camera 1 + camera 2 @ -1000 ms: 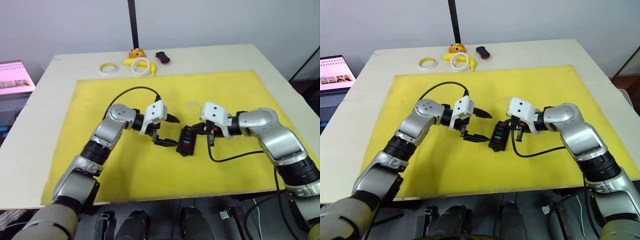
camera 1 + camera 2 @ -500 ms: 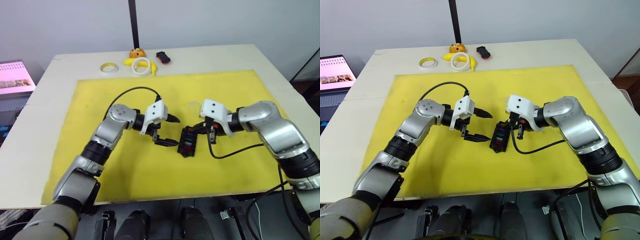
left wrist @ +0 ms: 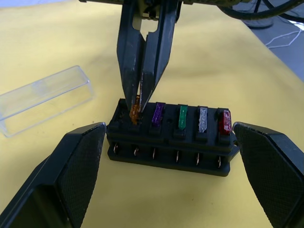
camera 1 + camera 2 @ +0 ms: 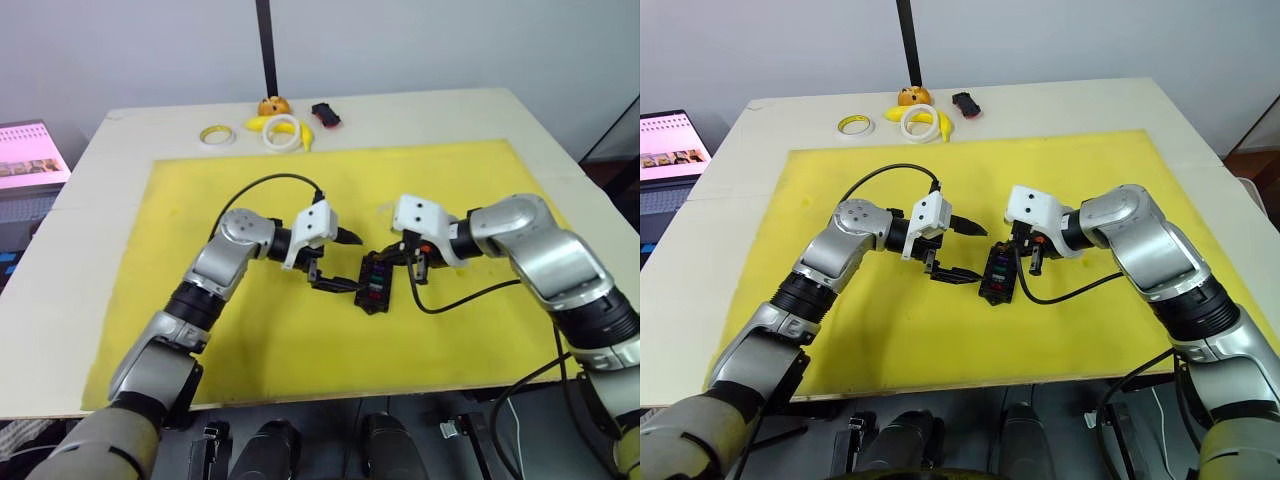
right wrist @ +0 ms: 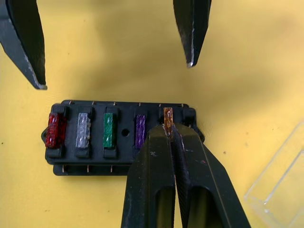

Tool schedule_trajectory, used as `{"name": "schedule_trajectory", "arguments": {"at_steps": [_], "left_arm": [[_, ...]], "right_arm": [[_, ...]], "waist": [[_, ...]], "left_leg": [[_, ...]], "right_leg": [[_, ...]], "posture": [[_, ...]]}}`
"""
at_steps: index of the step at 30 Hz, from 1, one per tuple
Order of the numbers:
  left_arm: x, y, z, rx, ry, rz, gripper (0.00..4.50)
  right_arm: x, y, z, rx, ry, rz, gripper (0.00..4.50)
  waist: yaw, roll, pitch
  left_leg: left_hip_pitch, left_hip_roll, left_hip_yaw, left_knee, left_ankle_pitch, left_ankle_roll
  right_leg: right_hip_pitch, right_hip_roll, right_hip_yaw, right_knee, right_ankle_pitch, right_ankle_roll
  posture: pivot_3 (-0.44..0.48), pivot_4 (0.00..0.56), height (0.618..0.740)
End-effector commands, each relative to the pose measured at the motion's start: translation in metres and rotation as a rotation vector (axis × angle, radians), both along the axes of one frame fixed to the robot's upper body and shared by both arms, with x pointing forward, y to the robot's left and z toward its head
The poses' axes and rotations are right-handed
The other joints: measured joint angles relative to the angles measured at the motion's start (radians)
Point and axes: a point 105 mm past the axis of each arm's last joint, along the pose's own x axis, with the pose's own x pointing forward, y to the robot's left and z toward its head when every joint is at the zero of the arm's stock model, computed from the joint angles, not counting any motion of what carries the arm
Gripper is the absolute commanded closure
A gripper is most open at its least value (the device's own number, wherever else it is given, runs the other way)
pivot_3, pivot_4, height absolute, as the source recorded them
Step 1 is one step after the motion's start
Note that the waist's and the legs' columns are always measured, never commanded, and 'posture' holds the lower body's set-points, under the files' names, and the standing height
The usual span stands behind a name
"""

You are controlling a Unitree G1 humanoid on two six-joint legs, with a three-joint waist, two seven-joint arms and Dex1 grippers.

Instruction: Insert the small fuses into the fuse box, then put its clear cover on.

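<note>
Orange fuse (image 5: 167,114) pinched by right jaws at fuse box (image 5: 123,137); left jaws open.

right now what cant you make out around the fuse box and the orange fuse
- Whether the orange fuse is fully seated in the fuse box: the right hand, shut on it, covers its slot in both wrist views.
- The clear cover: the picture's edge cuts off one end in the left wrist view.
- Part of the fuse box's lower edge: hidden behind the right hand in the right wrist view.
- In the head views, the fuses are too small to see clearly.
</note>
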Motion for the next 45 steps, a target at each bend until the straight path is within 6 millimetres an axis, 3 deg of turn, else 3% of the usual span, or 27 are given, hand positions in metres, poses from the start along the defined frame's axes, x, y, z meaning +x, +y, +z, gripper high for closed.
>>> {"name": "schedule_trajectory", "arguments": {"at_steps": [1,12,45], "left_arm": [[0.002,0.001,0.009,-0.020,-0.035,0.008,0.01],[0.002,0.003,0.009,-0.020,-0.034,0.011,0.01],[0.002,0.002,0.004,-0.014,-0.054,0.011,0.01]], "right_arm": [[0.002,0.002,0.007,-0.012,-0.045,0.022,4.50],[0.004,-0.004,-0.003,-0.042,-0.035,0.018,4.50],[-0.002,0.002,-0.002,-0.089,-0.001,0.069,4.50]], "waist": [[0.000,0.000,0.000],[0.000,0.000,0.000],[0.000,0.000,0.000]], "left_leg": [[0.000,0.000,0.000,0.000,0.000,0.000],[0.000,0.000,0.000,0.000,0.000,0.000],[0.000,0.000,0.000,0.000,0.000,0.000]], "right_leg": [[0.000,0.000,0.000,0.000,0.000,0.000],[0.000,0.000,0.000,0.000,0.000,0.000],[0.000,0.000,0.000,0.000,0.000,0.000]], "posture": [[0.000,0.150,0.740],[0.000,0.150,0.740],[0.000,0.150,0.740]]}}
